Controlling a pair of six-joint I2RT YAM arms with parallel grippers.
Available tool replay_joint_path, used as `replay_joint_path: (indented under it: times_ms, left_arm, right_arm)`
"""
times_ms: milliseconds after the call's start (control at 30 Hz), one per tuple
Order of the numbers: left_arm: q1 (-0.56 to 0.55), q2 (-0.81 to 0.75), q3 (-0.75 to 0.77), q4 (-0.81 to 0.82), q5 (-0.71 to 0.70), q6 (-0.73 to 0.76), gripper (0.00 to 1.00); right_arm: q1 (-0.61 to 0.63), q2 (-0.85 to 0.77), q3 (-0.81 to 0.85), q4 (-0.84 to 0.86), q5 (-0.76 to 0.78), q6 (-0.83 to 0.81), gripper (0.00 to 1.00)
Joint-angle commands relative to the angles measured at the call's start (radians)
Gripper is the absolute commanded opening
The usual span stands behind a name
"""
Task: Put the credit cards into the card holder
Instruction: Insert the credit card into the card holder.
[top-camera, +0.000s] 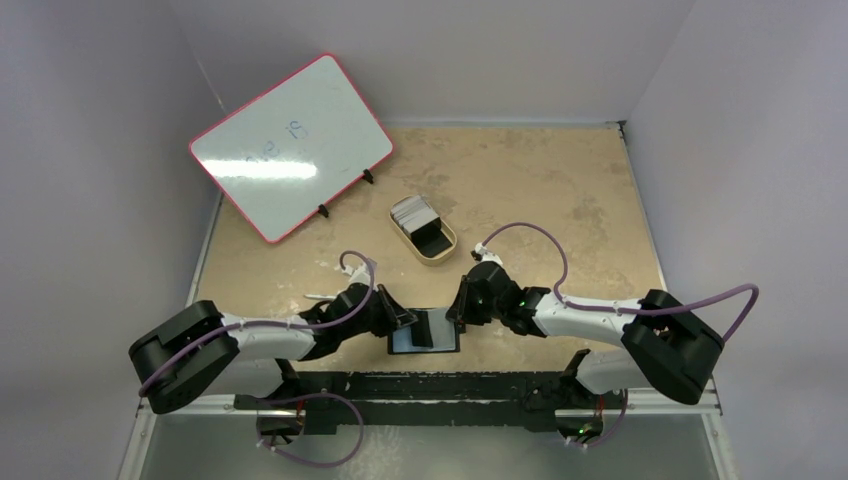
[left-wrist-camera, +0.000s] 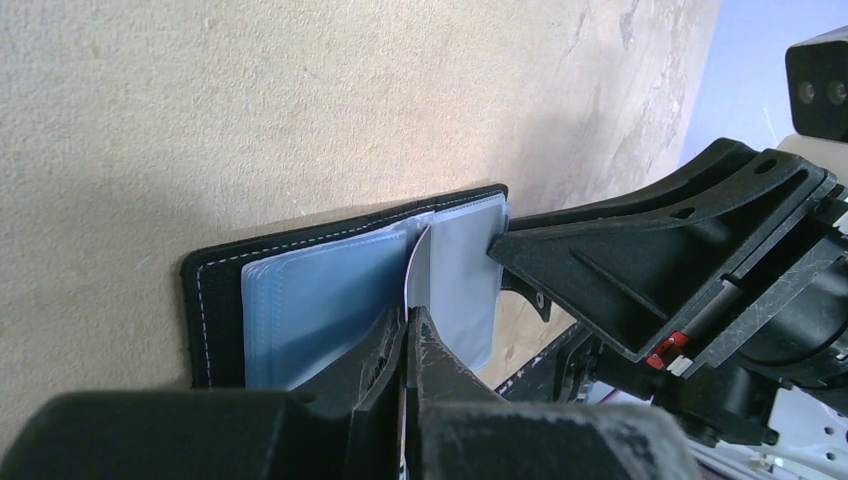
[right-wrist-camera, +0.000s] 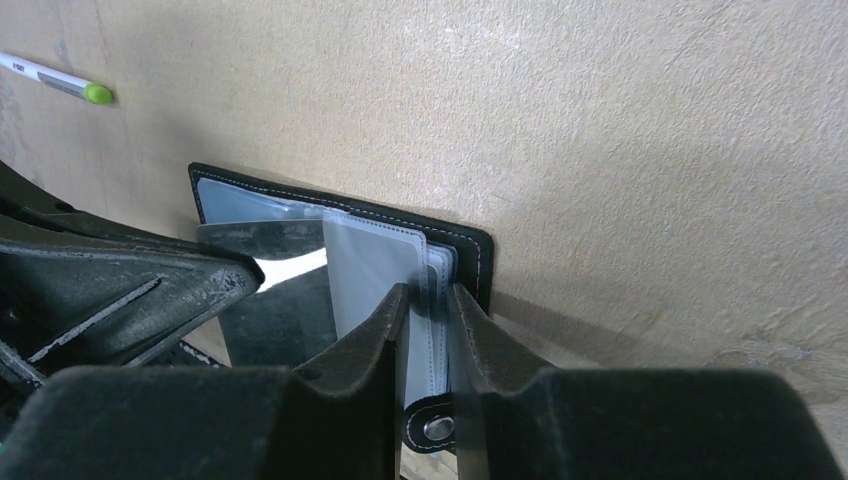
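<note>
The tan desk (top-camera: 560, 190) carried everything, and a pink-framed whiteboard (top-camera: 290, 145) stood propped at its far left corner. Both arms reached inward and met over the near middle of the desk.

A tan oval tin (top-camera: 440, 252) sat near the desk's centre, just beyond the two arms. The stack of credit cards (top-camera: 415, 212) lay in its far end, whitish-grey and well apart from both end effectors.

The card holder (top-camera: 445, 335) lay open and flat on the desk between the two end effectors, close to the arm bases. Its black cover faced down, and its bluish-grey plastic sleeves faced up.

The left end effector (left-wrist-camera: 408, 315) was closed on the near edge of a single card (left-wrist-camera: 418, 265). That thin black-faced card stood on edge, curving over the middle of the open card holder beside the sleeves.

The right end effector (right-wrist-camera: 428, 300) came in from the opposite side. Its fingers were nearly together on a bundle of clear sleeves at the card holder's right half, and the sleeves filled the gap between them. The snap tab sat just below its fingertips.

A silver pen (right-wrist-camera: 55, 78) with a green end lay on the desk beyond the left arm, clear of the card holder.
</note>
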Motion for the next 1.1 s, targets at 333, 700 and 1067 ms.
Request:
replay_joint_path:
  times_ms: [333, 700, 1067]
  left_arm:
    - [-0.004, 0.008, 0.079, -0.120, -0.059, 0.213, 0.00]
    - [-0.004, 0.020, 0.124, -0.205, -0.072, 0.294, 0.00]
    - [-0.016, 0.034, -0.016, 0.119, -0.099, 0.231, 0.00]
  right_arm:
    - [0.016, -0.012, -0.001, -0.005, -0.010, 0.008, 0.25]
    - [0.018, -0.020, -0.011, -0.001, -0.008, 0.011, 0.26]
    - [0.028, -0.064, -0.065, 0.076, -0.008, 0.081, 0.29]
